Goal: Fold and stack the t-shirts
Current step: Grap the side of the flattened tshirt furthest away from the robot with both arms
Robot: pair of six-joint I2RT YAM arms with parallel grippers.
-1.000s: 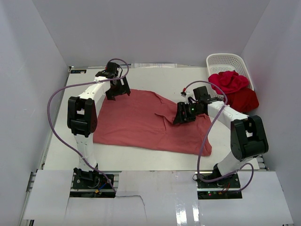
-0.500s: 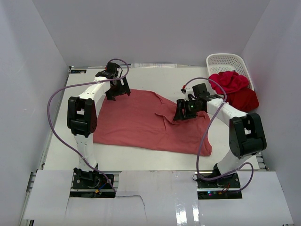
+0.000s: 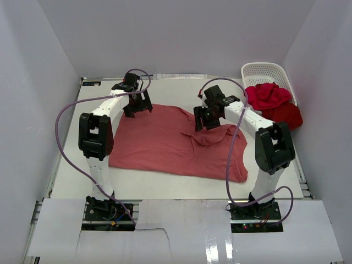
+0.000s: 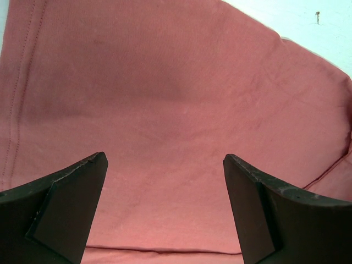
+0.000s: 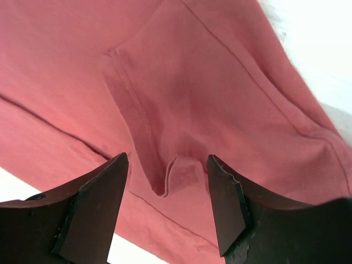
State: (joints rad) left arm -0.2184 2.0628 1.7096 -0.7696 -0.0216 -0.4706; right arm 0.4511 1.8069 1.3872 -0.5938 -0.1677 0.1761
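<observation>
T-shirts: three in view. The salmon t-shirt [image 3: 165,143] lies spread on the table [image 3: 176,88], filling the ctr of the top view. Its body is roughly smooth, w/ one sleeve [image 3: 213,135] flipped inward over the chest at ctr-right. The crimson t-shirt [image 3: 268,94] is bunched in the basket [image 3: 264,70] at upper right. The darker red t-shirt [image 3: 287,116] sits crumpled just below it in frame, against the basket's near side.

Step in hand, as I read it: flattening the salmon one and setting up its first fold. No body fold is made yet and nothing is stacked.

The left gripper [image 3: 137,107] hangs over the shirt's upper-left edge, jaws spread wide w/ nothing btwn them. Its wrist view shows only plain cloth and a hem seam at the left of frame. The right gripper [image 3: 207,120] is over the turned-in sleeve, jaws partly spread and not pinching. In its wrist view a small pucker of the sleeve hem sits right btwn the fingers [image 5: 93,209]. The tips don't touch the cloth there yet — they are still above it.

Next move prob. calls for the right jaws to go down onto that pucker or the sleeve edge and close on one layer only. Then either draw the sleeve out flat or lay it neatly across. The left should pin or grab the upper-left edge so the body doesn't drag. Risk — catching two layers and lifting the chest w/ the sleeve.
</observation>
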